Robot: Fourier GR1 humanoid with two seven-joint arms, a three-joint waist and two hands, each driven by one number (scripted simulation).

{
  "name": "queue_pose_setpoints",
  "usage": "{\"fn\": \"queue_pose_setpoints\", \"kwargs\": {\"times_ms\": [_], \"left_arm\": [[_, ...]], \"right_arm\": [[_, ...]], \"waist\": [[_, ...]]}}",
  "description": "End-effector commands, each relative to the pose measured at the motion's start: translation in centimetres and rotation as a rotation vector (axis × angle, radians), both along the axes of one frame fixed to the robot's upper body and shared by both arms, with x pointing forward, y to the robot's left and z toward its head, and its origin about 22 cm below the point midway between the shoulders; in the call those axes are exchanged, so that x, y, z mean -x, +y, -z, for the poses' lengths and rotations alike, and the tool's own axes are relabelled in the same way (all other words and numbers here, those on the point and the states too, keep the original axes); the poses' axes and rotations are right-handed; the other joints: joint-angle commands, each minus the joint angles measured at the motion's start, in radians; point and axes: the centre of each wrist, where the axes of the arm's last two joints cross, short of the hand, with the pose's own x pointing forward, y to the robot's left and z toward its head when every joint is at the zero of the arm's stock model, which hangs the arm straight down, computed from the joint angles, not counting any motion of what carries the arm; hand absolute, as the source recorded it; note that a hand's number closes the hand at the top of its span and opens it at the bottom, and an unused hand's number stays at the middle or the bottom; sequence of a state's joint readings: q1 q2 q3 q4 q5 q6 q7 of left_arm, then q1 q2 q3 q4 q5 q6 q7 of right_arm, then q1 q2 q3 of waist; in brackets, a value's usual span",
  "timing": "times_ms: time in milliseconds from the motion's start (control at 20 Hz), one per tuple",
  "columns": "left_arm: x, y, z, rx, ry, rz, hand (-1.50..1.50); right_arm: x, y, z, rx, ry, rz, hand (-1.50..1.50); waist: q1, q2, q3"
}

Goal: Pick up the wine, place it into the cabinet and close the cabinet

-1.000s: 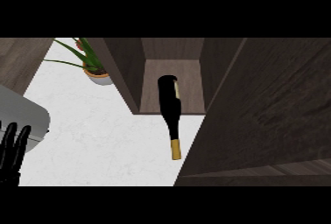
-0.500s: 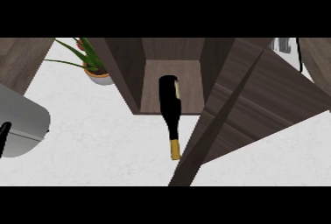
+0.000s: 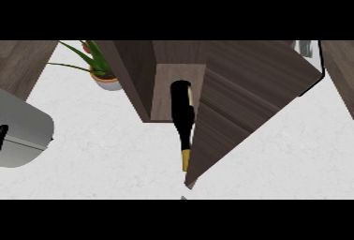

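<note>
The wine bottle point(image 3: 182, 110) is black with a gold-tipped neck point(image 3: 185, 160). It lies with its base inside the open wooden cabinet point(image 3: 168, 79), and its neck sticks out over the white counter. The cabinet door point(image 3: 249, 98), a dark wood panel, is swung partway across the opening. Its free edge runs right beside the bottle's neck. Only a black sliver of my left hand point(image 3: 3, 133) shows at the left edge, in front of the grey appliance. My right hand shows nowhere.
A rounded grey appliance point(image 3: 24, 126) sits at the left edge. A potted green plant point(image 3: 104, 77) stands left of the cabinet. A metal object point(image 3: 305, 48) peeks out at the top right. White counter point(image 3: 104, 159) lies in front of the cabinet.
The cabinet door has swung leftward across the view, from far right toward the bottle. My left hand has slid out to the left edge, leaving only a sliver in view.
</note>
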State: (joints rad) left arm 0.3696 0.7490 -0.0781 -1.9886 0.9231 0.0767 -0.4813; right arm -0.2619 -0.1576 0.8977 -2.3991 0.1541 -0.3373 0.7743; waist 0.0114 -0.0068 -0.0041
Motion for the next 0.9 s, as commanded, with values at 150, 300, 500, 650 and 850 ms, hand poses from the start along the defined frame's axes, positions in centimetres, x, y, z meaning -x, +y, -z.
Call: {"fn": "queue_pose_setpoints", "kwargs": {"times_ms": [150, 300, 500, 650, 850], "left_arm": [[-0.5, -0.4, -0.5, 0.033, -0.007, 0.043, -1.50], [-0.9, -1.7, -1.2, 0.025, -0.012, 0.047, -1.50], [-1.8, -1.7, -1.1, 0.046, 0.000, 0.036, -1.50], [-1.9, -1.3, -0.5, 0.060, -0.009, 0.039, -1.50], [-1.6, -1.7, 0.3, 0.057, 0.002, 0.035, -1.50]], "right_arm": [[-1.6, 5.8, -0.5, -0.052, -0.056, -0.067, 1.50], [-2.2, 5.3, -2.4, -0.069, -0.011, -0.105, 1.50], [-4.0, 6.9, -2.9, -0.063, -0.012, -0.097, 1.50], [-6.4, 8.3, -4.1, -0.078, -0.043, -0.071, 1.50], [-9.6, 10.9, -7.1, -0.073, -0.062, -0.038, 1.50]], "waist": [[0.027, 0.007, 0.000], [0.029, 0.009, 0.001], [0.033, 0.013, 0.000], [0.047, 0.015, 0.000], [0.044, 0.011, 0.001]]}}
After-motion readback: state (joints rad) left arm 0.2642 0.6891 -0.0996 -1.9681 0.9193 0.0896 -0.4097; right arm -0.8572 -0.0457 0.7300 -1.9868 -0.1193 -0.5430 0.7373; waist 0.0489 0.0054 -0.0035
